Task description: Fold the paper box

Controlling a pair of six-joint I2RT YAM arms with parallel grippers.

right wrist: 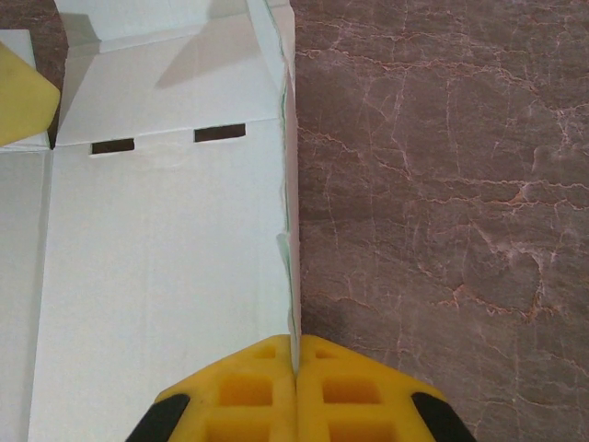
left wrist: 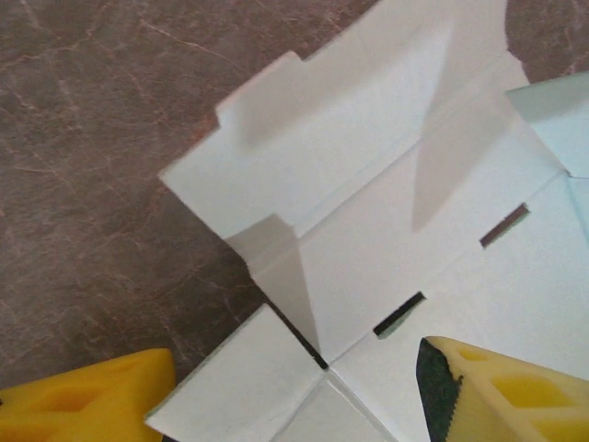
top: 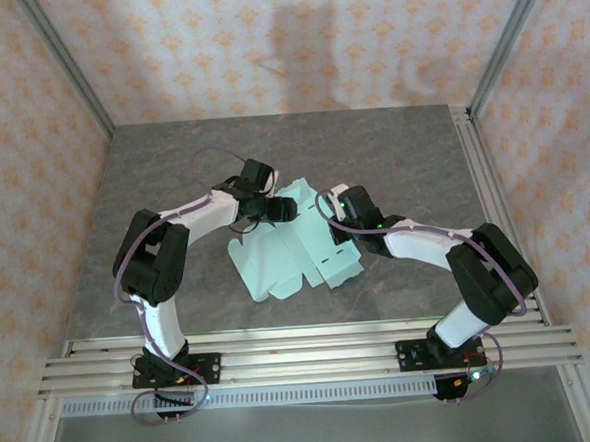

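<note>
At the bottom of the right wrist view, the right gripper (right wrist: 294, 357) pinches a raised edge of the box (right wrist: 156, 249), fingers pressed together. The left gripper (left wrist: 290, 378) has its fingers spread astride a box corner. The box lies mostly flat on the table (top: 402, 164), centre of the top view.

the surface (top: 172, 178) is dark grey-brown with pale marble-like veins. directly on it, near the middle, lies the paper box (top: 287, 262): a pale mint die-cut card sheet, mostly flat, with several flaps creased upward and two narrow slots along one fold line
</note>
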